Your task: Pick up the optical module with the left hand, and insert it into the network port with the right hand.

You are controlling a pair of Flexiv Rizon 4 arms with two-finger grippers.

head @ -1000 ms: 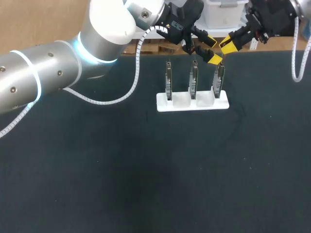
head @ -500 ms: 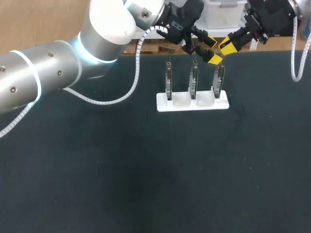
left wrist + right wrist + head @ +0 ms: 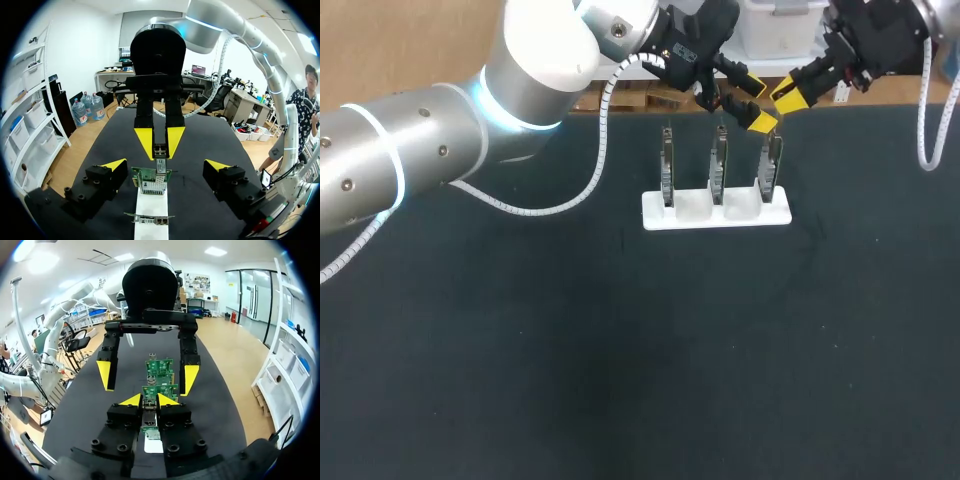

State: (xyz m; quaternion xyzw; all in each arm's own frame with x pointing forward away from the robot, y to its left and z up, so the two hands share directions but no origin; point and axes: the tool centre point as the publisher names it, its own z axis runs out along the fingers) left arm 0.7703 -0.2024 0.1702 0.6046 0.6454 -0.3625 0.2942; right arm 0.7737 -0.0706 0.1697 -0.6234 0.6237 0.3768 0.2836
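Hardly anything has moved: right tool [image 3: 788, 95], clenched on the optical module [image 3: 149, 410], points it toward the network port [image 3: 151, 187] at 6 o'clock; left tool [image 3: 165, 165] stands released.

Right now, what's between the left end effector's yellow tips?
Left wrist view: an upright green circuit board and, beyond it, the metal optical module held by the right end effector.

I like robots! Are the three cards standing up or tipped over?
Upright: all three cards stand on edge in the white holder.
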